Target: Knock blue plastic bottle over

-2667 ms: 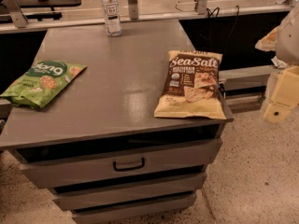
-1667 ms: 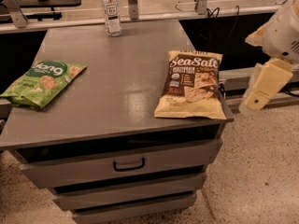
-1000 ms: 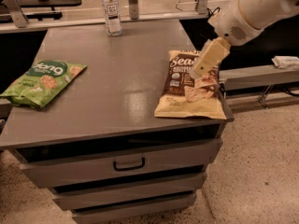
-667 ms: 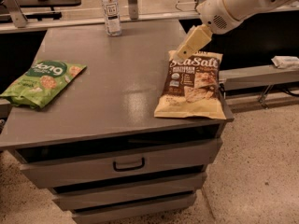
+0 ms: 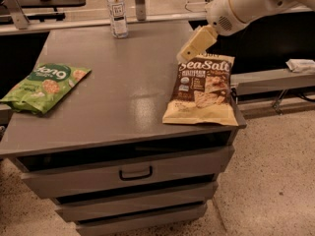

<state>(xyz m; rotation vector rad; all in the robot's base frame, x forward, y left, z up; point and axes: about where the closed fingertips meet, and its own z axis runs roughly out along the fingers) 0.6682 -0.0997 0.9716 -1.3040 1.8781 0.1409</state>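
Blue plastic bottle [image 5: 117, 11] stands upright and untouched at the far edge of the table [image 5: 123, 82], so the knock is not yet done, while the gripper [image 5: 185, 53], jaws wide open and holding nothing, hovers well apart above the sea-salt snack bag [image 5: 202, 90].

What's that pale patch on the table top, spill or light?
Camera view: likely just glare on the table, left of the brown chip bag; the drawer gaps lie in shadow; the gripper hovers above that bag's top edge, well lit.
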